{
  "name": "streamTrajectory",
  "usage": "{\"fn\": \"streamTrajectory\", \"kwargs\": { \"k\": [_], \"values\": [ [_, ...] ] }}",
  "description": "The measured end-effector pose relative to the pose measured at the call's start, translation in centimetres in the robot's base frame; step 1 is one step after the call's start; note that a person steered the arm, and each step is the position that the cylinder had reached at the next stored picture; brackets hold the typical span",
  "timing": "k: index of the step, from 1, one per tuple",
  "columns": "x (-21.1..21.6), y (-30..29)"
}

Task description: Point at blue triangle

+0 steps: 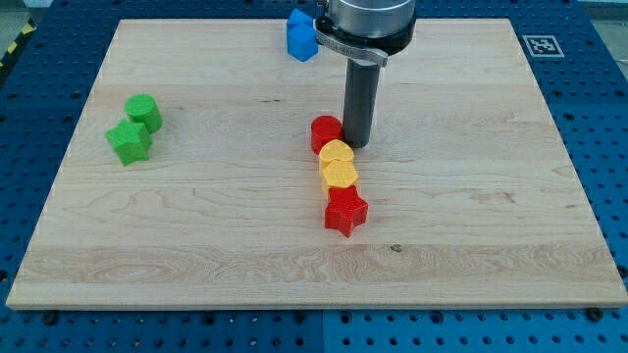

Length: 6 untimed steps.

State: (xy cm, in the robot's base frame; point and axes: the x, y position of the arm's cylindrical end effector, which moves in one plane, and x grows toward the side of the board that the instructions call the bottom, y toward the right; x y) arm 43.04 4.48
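Observation:
A blue block [301, 35], one of two touching blue ones in view, sits near the board's top edge, partly behind the arm's housing; its shape is hard to make out. My tip [357, 145] rests on the board near the middle, just right of a red round block [325, 132] and well below the blue blocks. Below the red block lie two yellow blocks [339, 167] stacked in a line, then a red star-shaped block [345, 211].
Two green blocks [134, 129] sit together at the view's left. The wooden board [491, 216] lies on a blue perforated table. A black-and-white marker tag [540, 45] is at the board's top right corner.

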Motion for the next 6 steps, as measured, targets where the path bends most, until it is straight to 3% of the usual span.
{"fn": "streamTrajectory", "kwargs": {
  "k": [2,4,5,6],
  "values": [
    [-6.8,-1.9],
    [-12.8,-15.3],
    [-15.4,-15.5],
    [-22.5,-14.0]
  ]
}}
